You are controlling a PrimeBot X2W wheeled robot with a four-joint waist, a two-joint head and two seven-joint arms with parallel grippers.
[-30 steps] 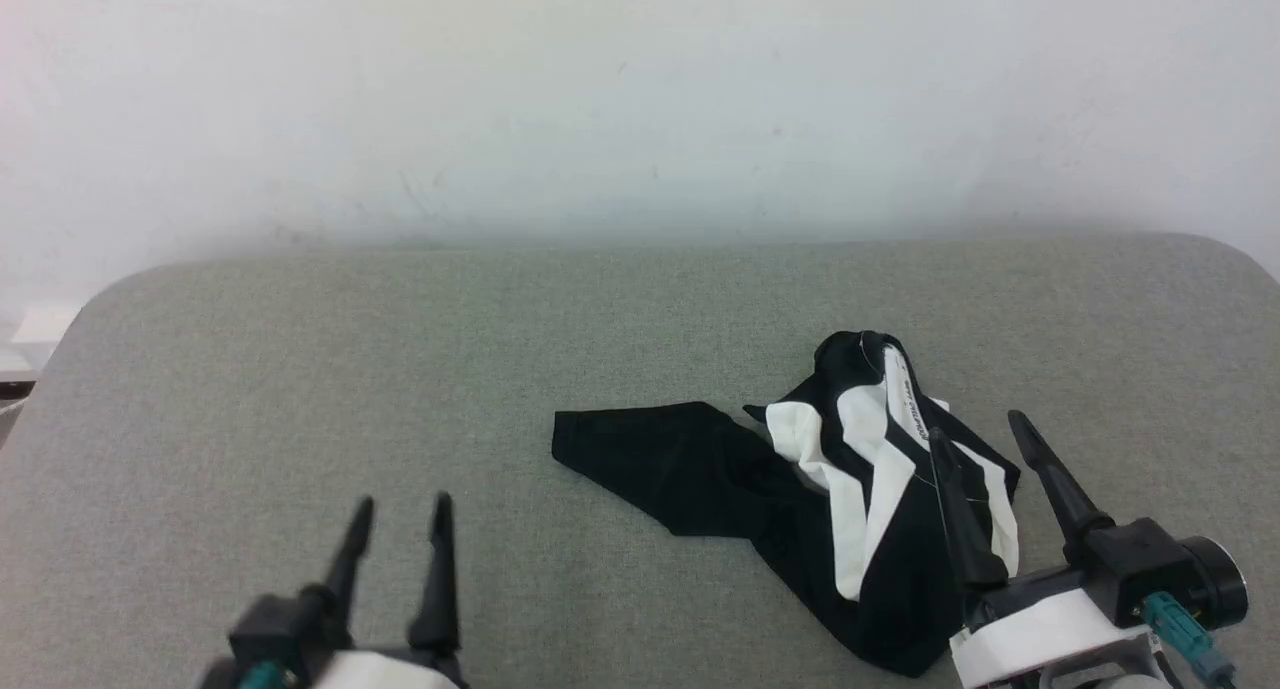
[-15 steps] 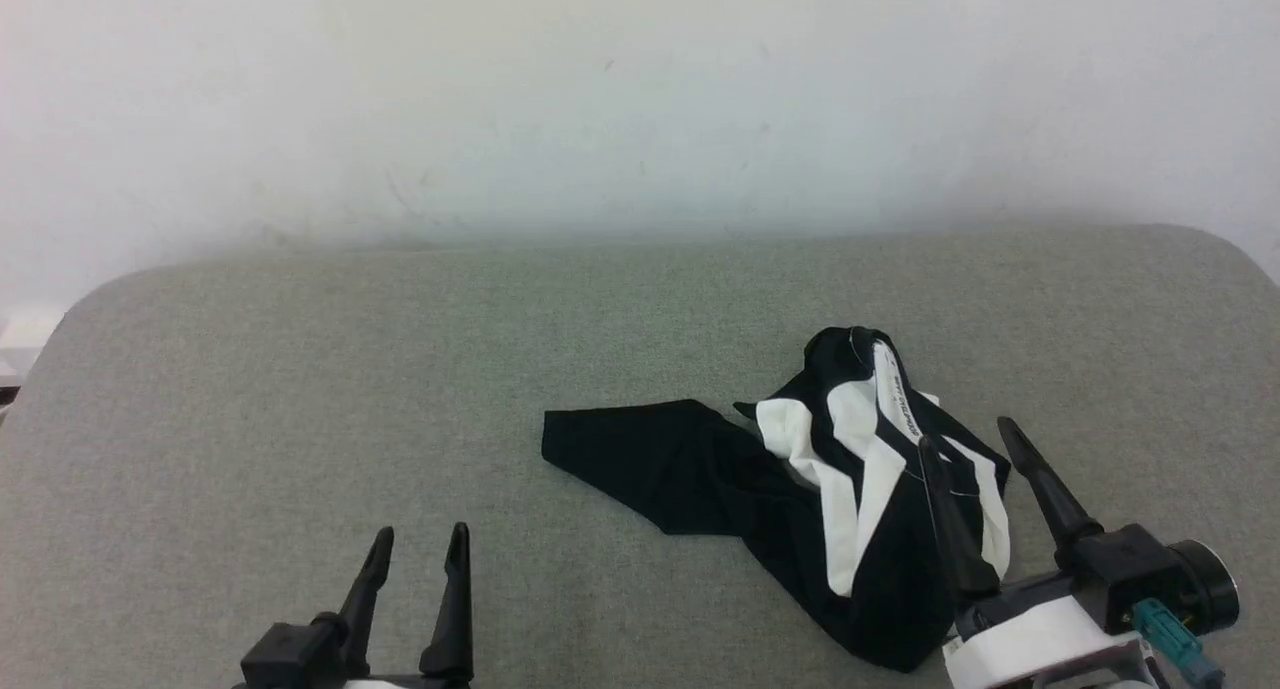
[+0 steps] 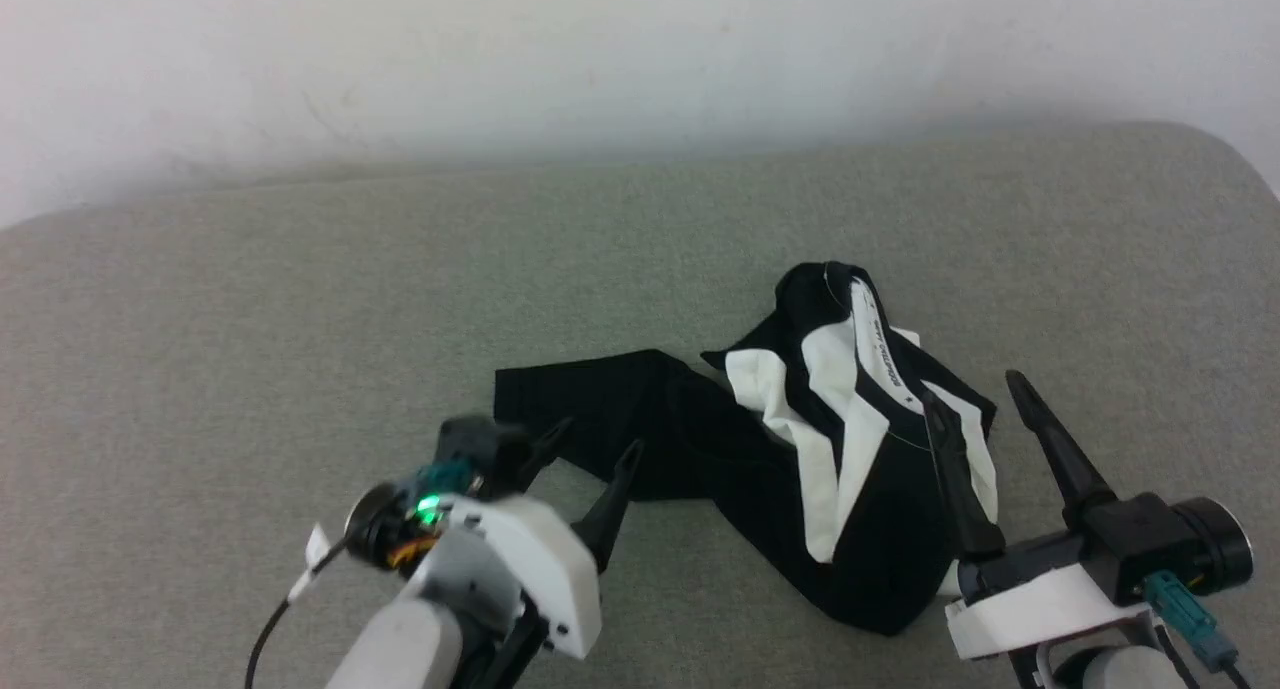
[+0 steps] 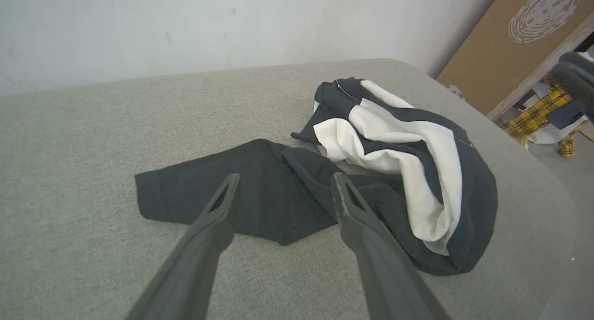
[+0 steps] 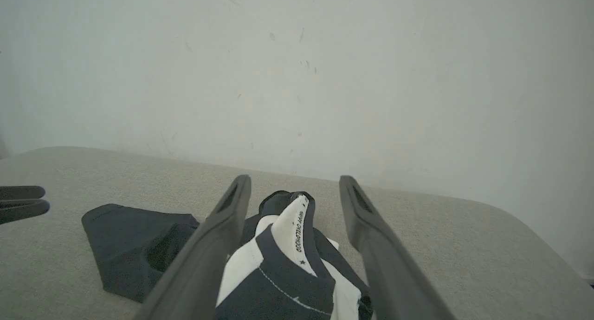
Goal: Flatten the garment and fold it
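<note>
The garment [image 3: 850,449] lies crumpled at the right middle of the grey table [image 3: 250,319], a heap of black and white cloth with a lettered collar strip on top. One black sleeve [image 3: 590,404] stretches flat to the left. My left gripper [image 3: 598,441] is open, its tips just over the near edge of that sleeve [image 4: 195,190]. In the left wrist view the gripper [image 4: 285,176] frames the sleeve, with the white folds [image 4: 408,143] beyond. My right gripper [image 3: 972,389] stands open over the heap's right side. Its wrist view shows the gripper [image 5: 294,178] straddling the collar [image 5: 297,227].
A white wall [image 3: 640,49] rises behind the table. The table's rounded right edge [image 4: 547,180] runs close to the heap. Beyond it stand a brown board [image 4: 501,46] and a pile of plaid clothes [image 4: 547,111]. The left gripper's fingers [image 5: 18,211] show at the right wrist view's left edge.
The head camera has tilted down, so the whole picture shifted. My left gripper has swung forward and right, up to the black sleeve. The right gripper and the garment stay as they were.
</note>
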